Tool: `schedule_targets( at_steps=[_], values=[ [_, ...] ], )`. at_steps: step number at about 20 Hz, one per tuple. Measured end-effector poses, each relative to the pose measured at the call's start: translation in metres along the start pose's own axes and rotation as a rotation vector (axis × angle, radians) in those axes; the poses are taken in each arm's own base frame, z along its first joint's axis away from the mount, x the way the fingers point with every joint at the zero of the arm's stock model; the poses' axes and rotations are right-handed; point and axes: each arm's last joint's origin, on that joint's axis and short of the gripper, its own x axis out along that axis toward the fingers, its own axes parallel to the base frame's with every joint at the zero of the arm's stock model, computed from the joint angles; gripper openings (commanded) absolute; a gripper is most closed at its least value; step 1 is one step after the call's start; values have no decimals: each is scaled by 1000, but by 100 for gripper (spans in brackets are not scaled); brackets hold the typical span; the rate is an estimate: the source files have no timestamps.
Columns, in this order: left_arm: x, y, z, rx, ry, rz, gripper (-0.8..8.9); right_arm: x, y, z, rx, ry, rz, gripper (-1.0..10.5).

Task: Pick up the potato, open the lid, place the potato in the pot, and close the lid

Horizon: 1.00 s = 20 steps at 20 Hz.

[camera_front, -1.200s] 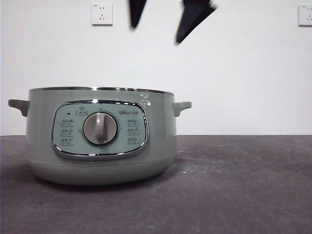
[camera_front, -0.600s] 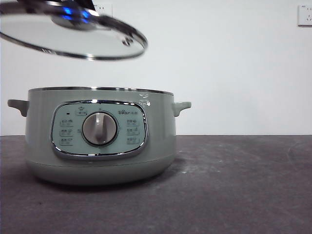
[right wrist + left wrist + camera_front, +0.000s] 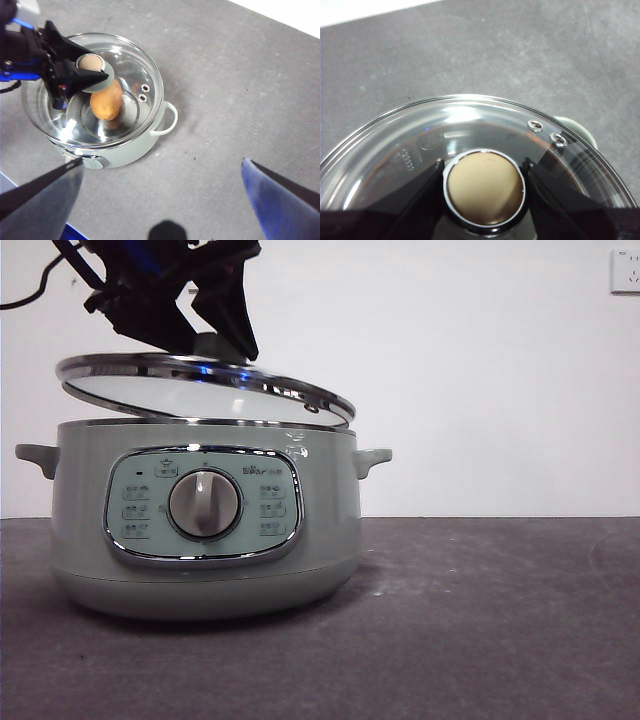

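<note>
One side of the lid (image 3: 205, 390) is higher while the left claw (image 3: 205, 340) clenches its knob above the pot (image 3: 200, 530) holding the potato (image 3: 106, 100), so release may seat it crooked.

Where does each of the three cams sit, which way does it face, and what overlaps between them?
Front view: low, at about table height, looking level at the pot; the left gripper comes in from the top, holding the tilted lid by its knob.
Left wrist view: on the left arm, looking down on the lid; its own jaws flank the knob.
Right wrist view: high on the waiting right arm, looking down on the pot, the potato inside; its own open jaws show at the bottom edge.
Shared: all three show the lid; front and right wrist views both show the left gripper.
</note>
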Motion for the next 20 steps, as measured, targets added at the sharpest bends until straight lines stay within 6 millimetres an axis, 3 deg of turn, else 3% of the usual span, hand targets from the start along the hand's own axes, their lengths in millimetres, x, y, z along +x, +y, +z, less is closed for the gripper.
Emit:
schedule_targets(
  at_steps=[4, 16, 17, 20],
  values=[
    [11, 0, -5, -3, 39, 4, -9, 0, 0, 0, 0, 0, 0, 531],
    [10, 1, -9, -19, 79, 11, 3, 0, 0, 0, 0, 1, 0, 531],
    [10, 1, -9, -22, 81, 11, 37, 0, 0, 0, 0, 1, 0, 531],
    [10, 1, -9, -24, 81, 12, 319, 0, 0, 0, 0, 1, 0, 531]
  ],
)
